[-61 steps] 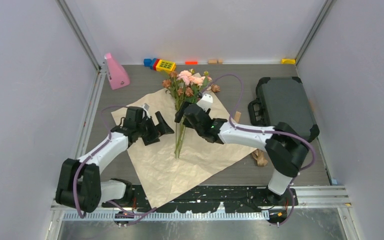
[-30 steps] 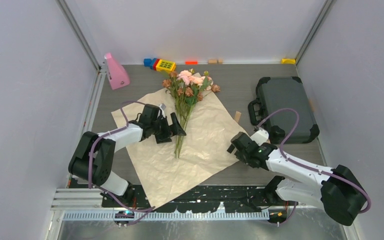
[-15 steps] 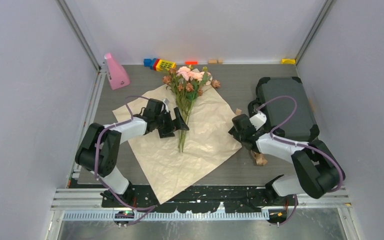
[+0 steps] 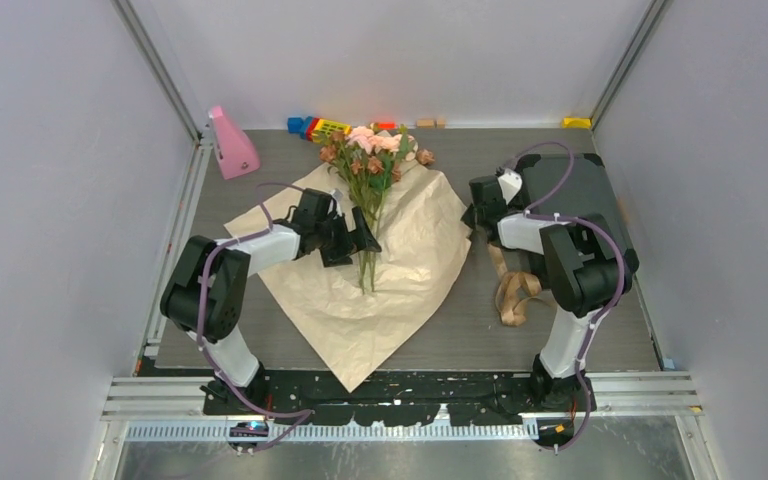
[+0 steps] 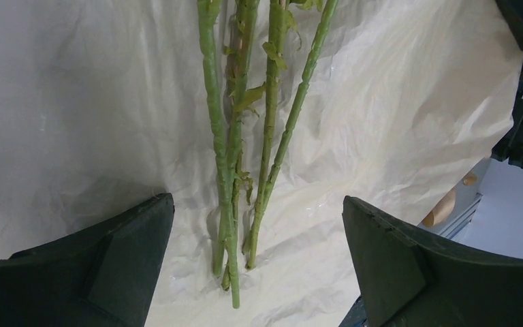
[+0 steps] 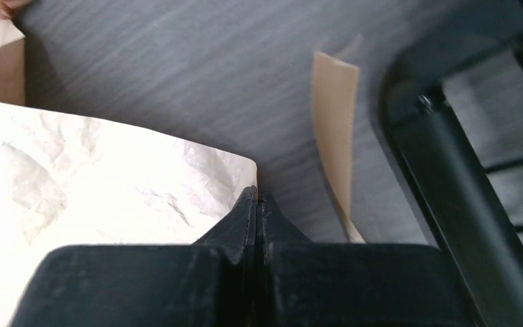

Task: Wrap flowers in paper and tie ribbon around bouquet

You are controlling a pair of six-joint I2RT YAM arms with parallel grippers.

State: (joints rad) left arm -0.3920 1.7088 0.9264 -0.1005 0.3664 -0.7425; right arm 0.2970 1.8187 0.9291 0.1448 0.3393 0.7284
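The flowers [image 4: 372, 150], pink and brownish roses on thin green stems [image 5: 235, 136], lie on the crinkled beige paper [image 4: 410, 260]. My left gripper [image 4: 358, 243] hovers open over the lower stems. In the left wrist view its fingers straddle them without touching [image 5: 259, 201]. My right gripper [image 4: 473, 214] is at the paper's right corner. In the right wrist view its jaws are pressed together [image 6: 257, 194] on the edge of that corner [image 6: 95, 191]. The tan ribbon [image 4: 513, 290] lies looped on the table beside the right arm, with one strip [image 6: 335, 129] showing past the fingers.
A black case [image 4: 595, 190] lies at the right behind the right gripper, its handle [image 6: 463, 170] close to the fingers. A pink cone-shaped object [image 4: 230, 145], coloured toy blocks [image 4: 320, 127] and a yellow block [image 4: 577, 122] sit along the back edge.
My right gripper has shut and swung toward the back right, drawing the paper's right corner with it. Paper and flowers have shifted toward the back. The left gripper stays open over the stems.
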